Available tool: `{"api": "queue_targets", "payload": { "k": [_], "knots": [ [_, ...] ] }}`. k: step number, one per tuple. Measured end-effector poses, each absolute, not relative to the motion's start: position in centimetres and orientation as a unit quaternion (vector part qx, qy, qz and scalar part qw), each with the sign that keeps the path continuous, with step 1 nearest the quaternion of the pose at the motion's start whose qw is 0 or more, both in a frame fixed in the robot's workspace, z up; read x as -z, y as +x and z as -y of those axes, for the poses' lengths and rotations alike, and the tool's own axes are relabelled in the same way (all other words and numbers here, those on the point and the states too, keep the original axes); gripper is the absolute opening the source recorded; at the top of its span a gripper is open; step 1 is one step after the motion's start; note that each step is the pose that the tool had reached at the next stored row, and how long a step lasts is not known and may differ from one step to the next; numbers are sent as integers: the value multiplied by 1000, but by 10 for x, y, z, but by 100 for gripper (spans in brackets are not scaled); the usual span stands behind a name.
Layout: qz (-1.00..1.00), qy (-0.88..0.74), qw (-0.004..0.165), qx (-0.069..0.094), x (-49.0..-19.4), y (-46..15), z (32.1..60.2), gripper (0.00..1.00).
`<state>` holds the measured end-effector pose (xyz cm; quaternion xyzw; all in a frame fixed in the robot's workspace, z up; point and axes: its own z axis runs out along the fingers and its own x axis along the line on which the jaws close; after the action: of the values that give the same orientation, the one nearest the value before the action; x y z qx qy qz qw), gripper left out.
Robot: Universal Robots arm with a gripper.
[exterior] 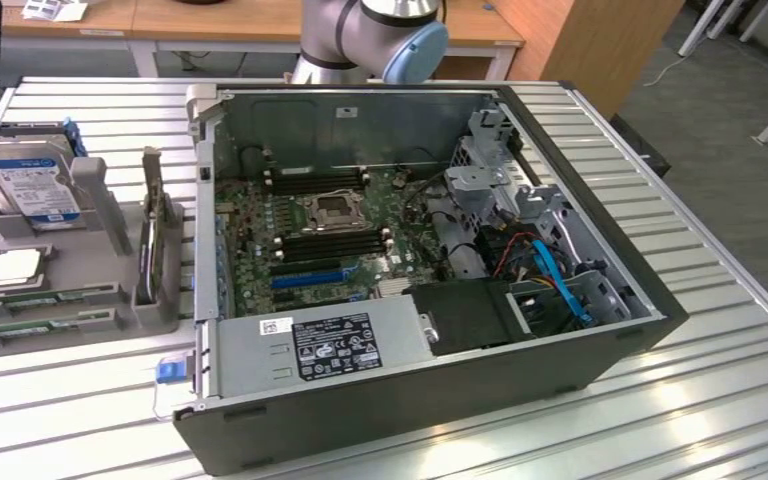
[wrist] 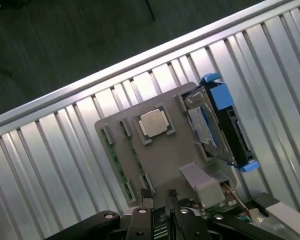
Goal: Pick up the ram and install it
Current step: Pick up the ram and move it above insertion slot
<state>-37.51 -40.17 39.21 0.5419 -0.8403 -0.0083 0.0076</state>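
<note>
The black two-fingered metal gripper [wrist: 158, 194] is hanging over the near end of a grey moulded plastic holder [wrist: 175, 155]. Its slim fingertips are standing apart with a clear gap, and nothing is showing between them, so it is gripping nothing as far as can be seen.

Just beyond the fingertips, two thin, flat green ram sticks [wrist: 116, 161] are lying side by side in narrow grooves of the holder, each end sitting in a small clip. The grooves are probably keeping them straight and at a known spot for a pinch along the edges.

Beside them a square, matt silver processor chip [wrist: 154, 122] is resting in its own shallow pocket. Further along, a hard drive in a bright blue plastic caddy [wrist: 225, 125] is standing on edge in a slot.

The holder is sitting on a ribbed, shiny aluminium table [wrist: 50, 150]. In the exterior view, the open dark-grey steel computer case [exterior: 424, 400] is lying on its side to the holder's right, its long black memory slots [exterior: 337, 240] facing up.
</note>
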Motion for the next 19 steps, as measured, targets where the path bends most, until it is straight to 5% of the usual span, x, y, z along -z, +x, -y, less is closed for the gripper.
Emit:
{"api": "queue_targets", "payload": {
  "k": [6,19],
  "knots": [
    [810,586,8,8,-392,-375,402,31],
    [735,678,9,7,-392,-375,402,31]
  ]
}}
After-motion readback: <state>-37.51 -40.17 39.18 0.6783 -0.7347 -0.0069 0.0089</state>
